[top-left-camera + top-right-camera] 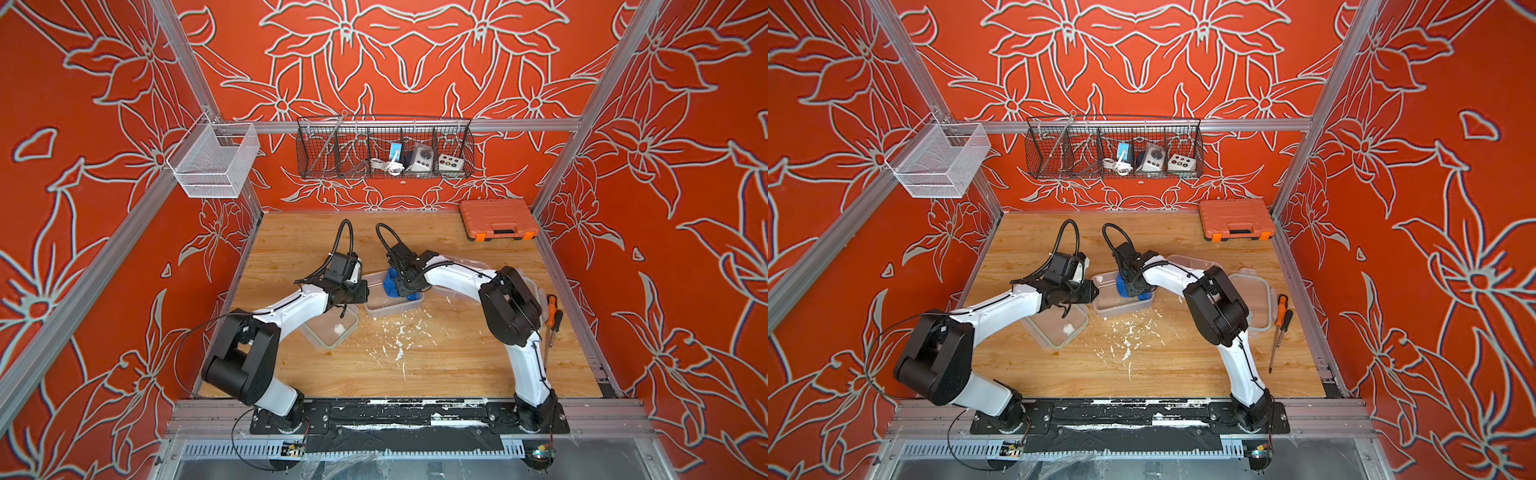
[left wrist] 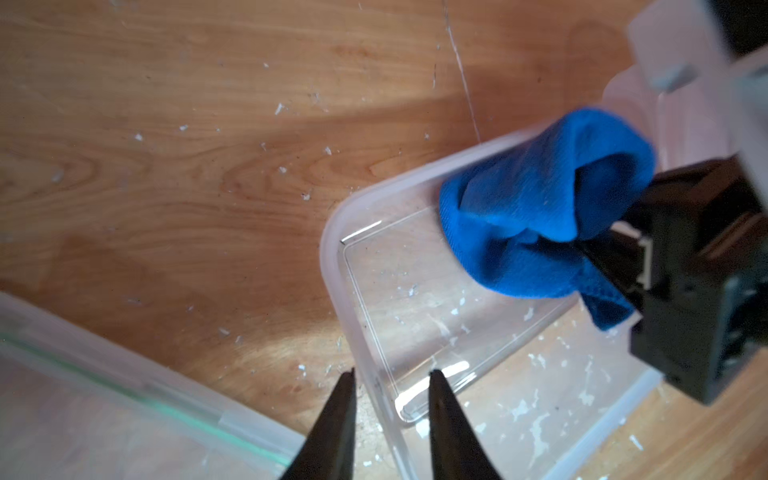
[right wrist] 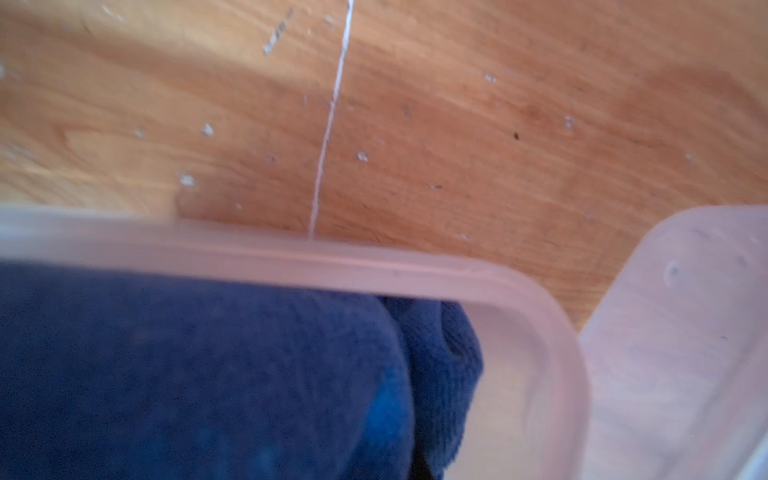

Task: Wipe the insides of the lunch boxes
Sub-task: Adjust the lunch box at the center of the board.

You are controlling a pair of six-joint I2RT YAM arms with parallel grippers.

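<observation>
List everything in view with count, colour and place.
centre lunch box: one, clear, open, mid-table
left lunch box: one, clear, open, near-left of table
lids: two, clear, right side of table
blue cloth: one, inside centre lunch box
screwdrivers: two, orange and black handles, right edge
tool case: one, orange, far right corner
wire basket: one, black, back wall
mesh basket: one, white, left rail
flakes: many, white, mid-table
table: one, wooden
left hand: one, black, open, astride centre lunch box rim
right hand: one, black, shut on blue cloth
</observation>
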